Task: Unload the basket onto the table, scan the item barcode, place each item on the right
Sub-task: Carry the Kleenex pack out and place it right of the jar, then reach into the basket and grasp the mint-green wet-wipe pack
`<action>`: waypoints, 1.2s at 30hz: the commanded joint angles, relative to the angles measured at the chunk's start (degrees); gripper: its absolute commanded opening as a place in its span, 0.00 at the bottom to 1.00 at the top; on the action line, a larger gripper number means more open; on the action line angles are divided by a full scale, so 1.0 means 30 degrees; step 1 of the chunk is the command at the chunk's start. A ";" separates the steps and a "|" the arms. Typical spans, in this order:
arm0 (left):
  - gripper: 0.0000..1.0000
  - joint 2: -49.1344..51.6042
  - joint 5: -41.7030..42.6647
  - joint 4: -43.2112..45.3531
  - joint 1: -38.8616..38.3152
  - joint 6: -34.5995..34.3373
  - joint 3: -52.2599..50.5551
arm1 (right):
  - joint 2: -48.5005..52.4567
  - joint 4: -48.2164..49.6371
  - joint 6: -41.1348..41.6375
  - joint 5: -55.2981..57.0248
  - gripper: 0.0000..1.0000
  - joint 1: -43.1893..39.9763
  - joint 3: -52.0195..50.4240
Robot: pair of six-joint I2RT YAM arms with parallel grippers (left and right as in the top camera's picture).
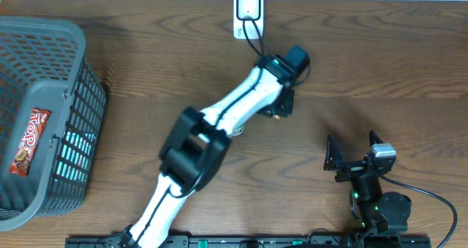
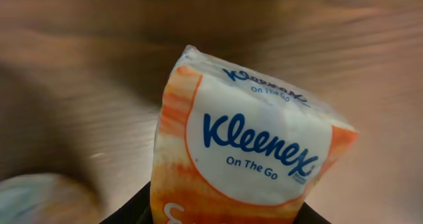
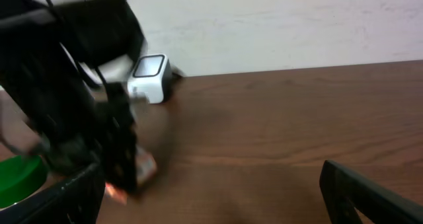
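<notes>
Kleenex tissue pack (image 2: 244,145) fills the left wrist view, clamped at its lower end by the left gripper (image 2: 221,214), whose jaws stand partly closed on the soft wrapper. The pack is white with orange bands and blue "On The Go" lettering, and its upper end stands free and tilts to the right of the frame. No barcode shows on this printed face, and which side carries it cannot be told. In the overhead view the held pack sits at the middle of the frame, low over the table (image 1: 380,58) and away from the white scanner (image 1: 248,14) at the top edge. Step in hand, as judged: setting the item down on the table. The next move likely calls for opening the left jaws further to let go of the pack. At lower right of the frame the right gripper (image 1: 352,151) rests with jaws spread wide, holding nothing. At far left the grey basket (image 1: 80,131) contains a red snack bar (image 1: 29,142).
</notes>
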 commanded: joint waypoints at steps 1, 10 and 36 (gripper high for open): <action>0.40 0.1035 -0.0481 0.0175 -0.0918 -0.3140 -0.0022 | -0.0102 -0.0073 0.0211 0.0095 0.99 0.0080 -0.0022; 0.93 -0.1304 -0.2914 -0.0576 -0.0896 -0.1392 0.1362 | -0.0102 -0.0073 0.0211 0.0095 0.99 0.0080 -0.0022; 0.93 -1.3988 -0.1413 -0.8123 2.5055 0.1202 -0.0590 | -0.0102 -0.0073 0.0211 0.0095 0.99 0.0080 -0.0022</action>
